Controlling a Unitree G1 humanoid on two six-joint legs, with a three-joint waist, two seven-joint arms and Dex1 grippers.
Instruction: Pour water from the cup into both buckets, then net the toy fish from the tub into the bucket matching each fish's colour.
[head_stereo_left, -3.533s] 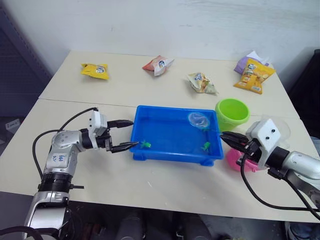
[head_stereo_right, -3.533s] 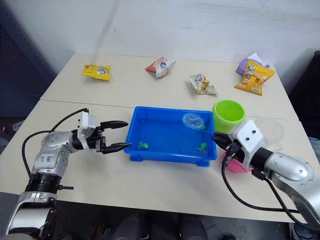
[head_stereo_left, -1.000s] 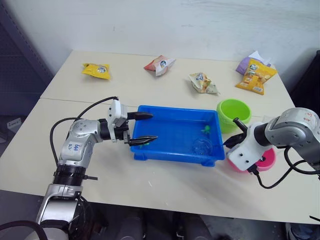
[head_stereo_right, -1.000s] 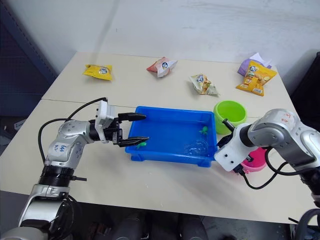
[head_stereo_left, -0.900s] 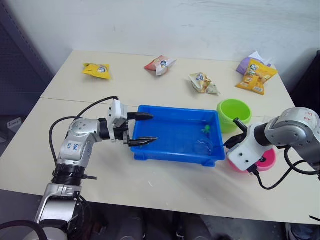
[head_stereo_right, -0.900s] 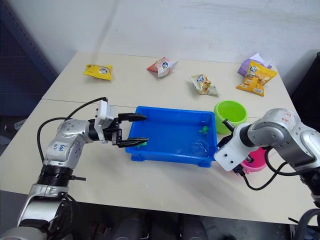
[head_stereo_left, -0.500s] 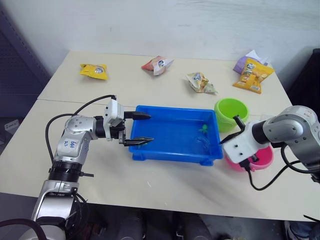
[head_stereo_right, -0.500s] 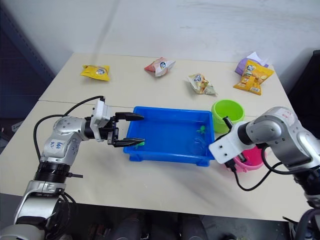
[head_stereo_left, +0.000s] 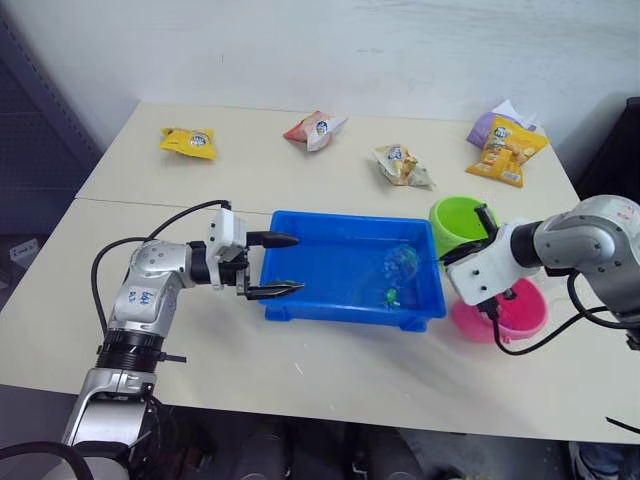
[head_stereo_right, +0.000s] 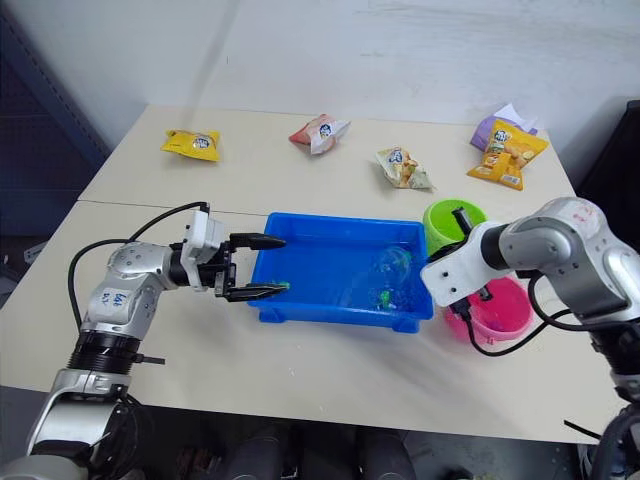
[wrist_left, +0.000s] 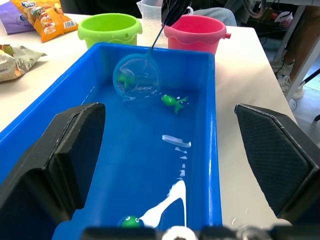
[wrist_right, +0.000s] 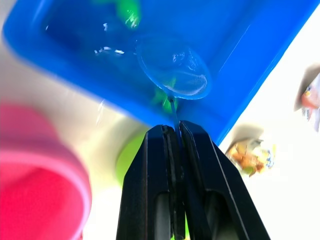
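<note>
- Left gripper (head_stereo_left: 283, 265) nearest, at the left end of the tub (head_stereo_left: 330, 300), jaws spread wide over that end's rim, holding nothing.
- Blue tub in the middle of the surface (head_stereo_left: 150, 330), holding water and small green toy fish: 1 (wrist_left: 173, 100) just beside the net hoop, another (wrist_left: 130, 221) close under the left gripper.
- Net (wrist_left: 137, 78) tilted into the water toward the tub's right end, hoop partly dipped, 1 more green fish (wrist_left: 126, 78) under the mesh.
- Right gripper (wrist_right: 174, 131) beside the tub's right end, jaws pressed together on the net's thin dark handle.
- Pink bucket (head_stereo_left: 510, 310) on the surface just right of the tub, partly behind the right arm.
- Lime green bucket (head_stereo_left: 460, 222) beside the tub's far right corner.
- Clear cup (wrist_left: 150, 9) between and behind the 2 buckets in the left wrist view.
- 5 snack packets farther back: yellow (head_stereo_left: 189, 141), red-and-white (head_stereo_left: 315, 129), pale (head_stereo_left: 402, 165), orange (head_stereo_left: 506, 149), purple.
</note>
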